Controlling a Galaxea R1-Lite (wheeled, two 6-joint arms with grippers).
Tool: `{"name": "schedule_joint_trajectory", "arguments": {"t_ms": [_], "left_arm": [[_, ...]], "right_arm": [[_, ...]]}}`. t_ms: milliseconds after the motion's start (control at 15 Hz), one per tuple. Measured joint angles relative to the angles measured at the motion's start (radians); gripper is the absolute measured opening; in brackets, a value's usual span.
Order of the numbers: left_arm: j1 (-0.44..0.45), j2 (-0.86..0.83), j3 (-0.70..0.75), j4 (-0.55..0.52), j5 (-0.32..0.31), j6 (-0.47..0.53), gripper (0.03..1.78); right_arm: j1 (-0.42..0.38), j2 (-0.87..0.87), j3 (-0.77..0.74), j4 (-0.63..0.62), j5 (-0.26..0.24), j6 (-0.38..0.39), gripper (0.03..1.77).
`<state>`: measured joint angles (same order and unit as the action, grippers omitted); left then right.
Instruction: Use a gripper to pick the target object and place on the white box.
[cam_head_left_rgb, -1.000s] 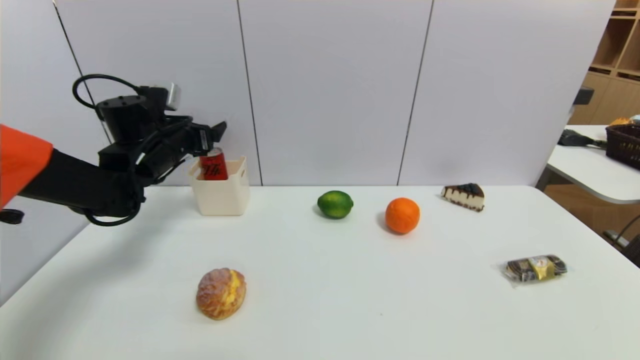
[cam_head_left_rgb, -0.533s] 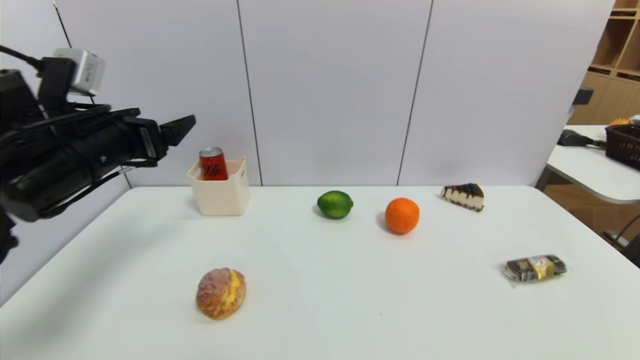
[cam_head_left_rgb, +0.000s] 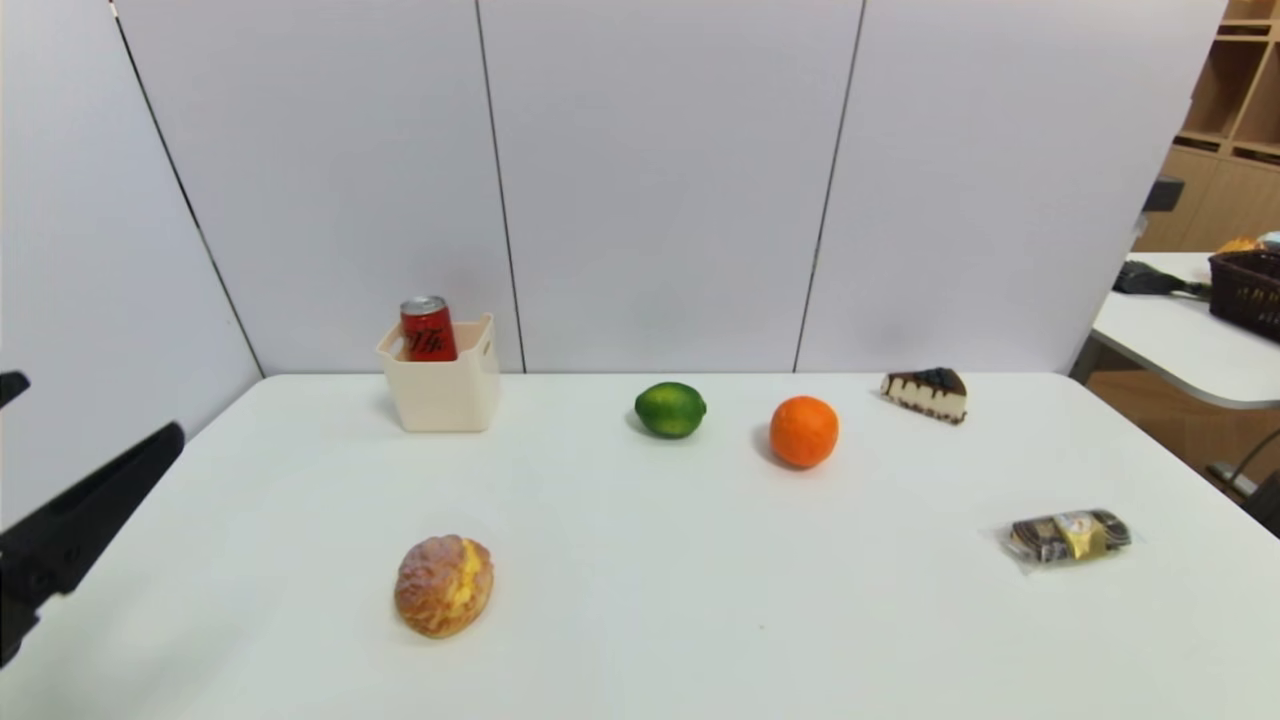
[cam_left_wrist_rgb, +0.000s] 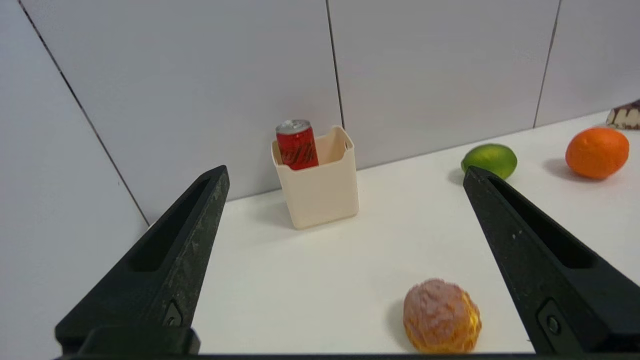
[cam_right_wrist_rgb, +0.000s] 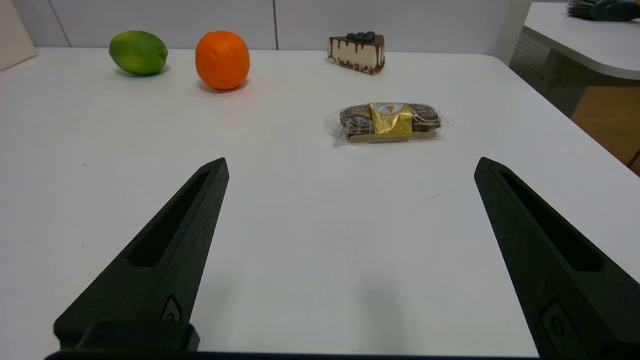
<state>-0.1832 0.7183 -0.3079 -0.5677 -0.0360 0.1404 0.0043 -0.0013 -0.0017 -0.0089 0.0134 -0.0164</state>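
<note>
Red can: The red soda can (cam_head_left_rgb: 428, 335) stands near upright inside the white box (cam_head_left_rgb: 441, 400), toward its left side, silver top above the rim.
White box: It sits at the far left of the white table (cam_head_left_rgb: 640, 620), close to the wall panels (cam_head_left_rgb: 660, 180).
Left gripper: The left gripper (cam_left_wrist_rgb: 346, 171) is at the near left, well apart from the box, its fingers spread wide with nothing between them.
Right gripper: The right gripper (cam_right_wrist_rgb: 352, 161) idles above the near right of the table, fingers wide and nothing held.
Other goods: A lime (cam_head_left_rgb: 670, 410) and an orange (cam_head_left_rgb: 804, 431) rest at far center, a cake slice (cam_head_left_rgb: 926, 394) at far right, a wrapped snack (cam_head_left_rgb: 1070, 537) nearer on the right, and a bread roll (cam_head_left_rgb: 444, 586) at near left.
Step in hand: The placing appears done; what remains, by all appearances, is bringing the left arm to rest.
Handling: The arm would do best to settle smoothly, fingers apart, outside the table's left edge and clear of the roll.
Risk: A swing back toward the far left could clip the can's exposed top and tip the seemingly light box.
</note>
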Motion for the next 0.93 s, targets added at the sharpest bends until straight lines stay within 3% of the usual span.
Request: {"name": "schedule_joint_trajectory", "arguments": {"t_ms": [267, 600, 933], "left_arm": [[0.050, -0.259, 0.178, 0.102, -0.004, 0.007, 1.69], [0.162, -0.506, 0.293, 0.307, -0.065, 0.005, 1.69], [0.183, -0.690, 0.307, 0.565, -0.006, -0.011, 1.69]], "right_arm": [[-0.001, 0.000, 0.000, 0.000, -0.001, 0.000, 1.70], [0.000, 0.000, 0.000, 0.000, 0.000, 0.000, 1.70], [0.000, 0.000, 0.000, 0.000, 0.000, 0.000, 1.70]]}}
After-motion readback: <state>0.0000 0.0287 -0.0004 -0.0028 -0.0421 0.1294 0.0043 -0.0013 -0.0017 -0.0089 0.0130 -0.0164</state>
